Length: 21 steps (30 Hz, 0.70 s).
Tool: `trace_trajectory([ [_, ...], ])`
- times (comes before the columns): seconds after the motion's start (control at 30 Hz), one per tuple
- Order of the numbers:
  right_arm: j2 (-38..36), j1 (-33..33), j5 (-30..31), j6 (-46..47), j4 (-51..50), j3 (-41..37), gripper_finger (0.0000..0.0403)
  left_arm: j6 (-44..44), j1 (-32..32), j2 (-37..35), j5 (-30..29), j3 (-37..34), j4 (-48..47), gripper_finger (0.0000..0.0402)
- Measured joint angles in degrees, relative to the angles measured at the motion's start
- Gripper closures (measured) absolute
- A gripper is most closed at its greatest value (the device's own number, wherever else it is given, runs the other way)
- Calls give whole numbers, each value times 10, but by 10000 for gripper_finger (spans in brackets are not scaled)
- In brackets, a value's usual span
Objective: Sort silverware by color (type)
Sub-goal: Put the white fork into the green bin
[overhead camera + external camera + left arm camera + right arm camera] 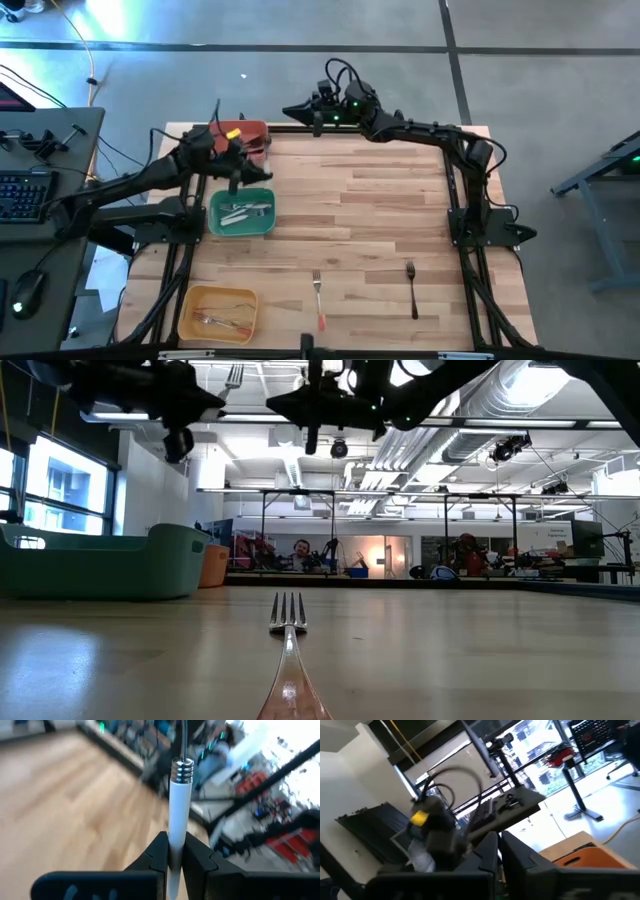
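Now our left gripper [173,852] clenches a white-handled, silver-headed fork [177,810] — we should release it low over the teal rectangular bin [241,215] at nine o'clock; right gripper [498,851] clenched, empty.

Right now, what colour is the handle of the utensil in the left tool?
White handle, clearest in the left wrist view.

Left gripper [236,172] hangs high up near the teal bin [241,215], which holds pale silverware. Orange-handled fork [318,298] and black fork [411,287] lie well apart from the bin.
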Motion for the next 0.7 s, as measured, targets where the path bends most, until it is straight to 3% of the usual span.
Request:
trace_trajectory([
  [0.23, 0, -34, -30, 7, -6, 0, 400, 0, -71, -47, 10, 0, -124, 383],
  [0.7, 0, -49, -69, -2, -14, 0, 402, -131, -258, -106, 3, 0, -363, 383],
])
